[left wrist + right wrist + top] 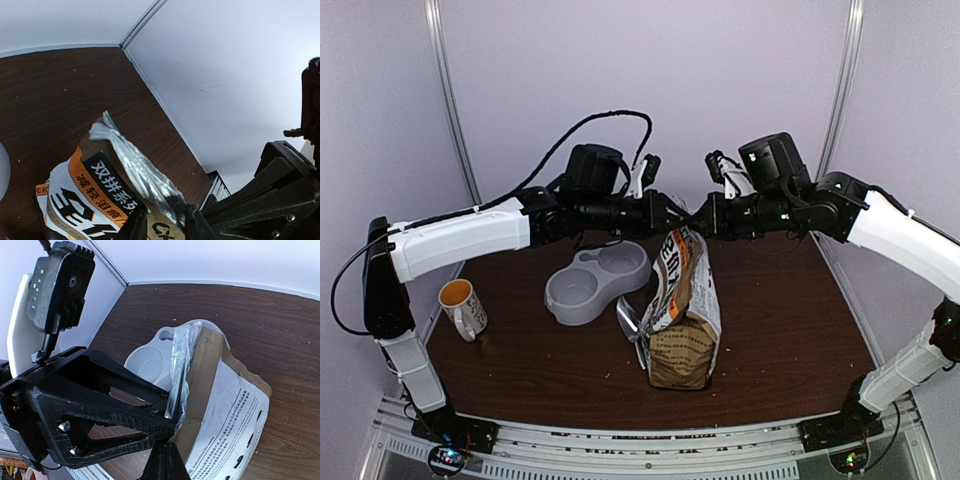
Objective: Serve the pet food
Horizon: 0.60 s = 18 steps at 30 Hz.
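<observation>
The kraft-brown pet food bag [682, 320] stands upright at the table's middle, its silver-lined top [131, 165] pulled up. The kibble is hidden inside the bag. My left gripper [674, 213] and right gripper [701, 218] meet tip to tip above the bag. In the left wrist view the left gripper [165, 222] is closing on the bag's top edge. In the right wrist view the right gripper [166, 462] is shut on the opposite side of the same edge [180, 365]. The grey double bowl [597, 281] sits left of the bag and shows behind it in the right wrist view [150, 357].
A metal scoop [630, 322] lies between the bowl and the bag. An orange-lined mug [462, 307] stands at the left edge of the table. White walls close the table's back and sides. A few crumbs lie on the brown tabletop [780, 330].
</observation>
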Each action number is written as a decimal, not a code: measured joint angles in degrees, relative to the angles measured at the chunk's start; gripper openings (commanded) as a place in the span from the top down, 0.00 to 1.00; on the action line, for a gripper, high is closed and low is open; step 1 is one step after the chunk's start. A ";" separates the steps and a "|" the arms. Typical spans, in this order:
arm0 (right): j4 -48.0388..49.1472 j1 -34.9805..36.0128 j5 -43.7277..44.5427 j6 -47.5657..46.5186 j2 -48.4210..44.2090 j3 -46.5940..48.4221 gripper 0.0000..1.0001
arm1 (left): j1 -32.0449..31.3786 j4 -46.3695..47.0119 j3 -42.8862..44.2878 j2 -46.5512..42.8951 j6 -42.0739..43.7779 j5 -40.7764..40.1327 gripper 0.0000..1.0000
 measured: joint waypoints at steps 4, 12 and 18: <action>-0.31 -0.04 0.07 -0.33 -0.13 -0.02 1.00 | 0.15 0.50 0.00 0.13 0.00 1.22 0.71; -0.68 -0.11 0.22 -0.81 -0.26 -0.02 1.00 | 0.37 3.08 0.00 0.85 -0.57 3.72 0.94; -1.16 -0.17 1.14 -1.66 -0.33 -0.02 1.00 | 0.37 3.80 0.00 1.20 -1.11 4.42 1.00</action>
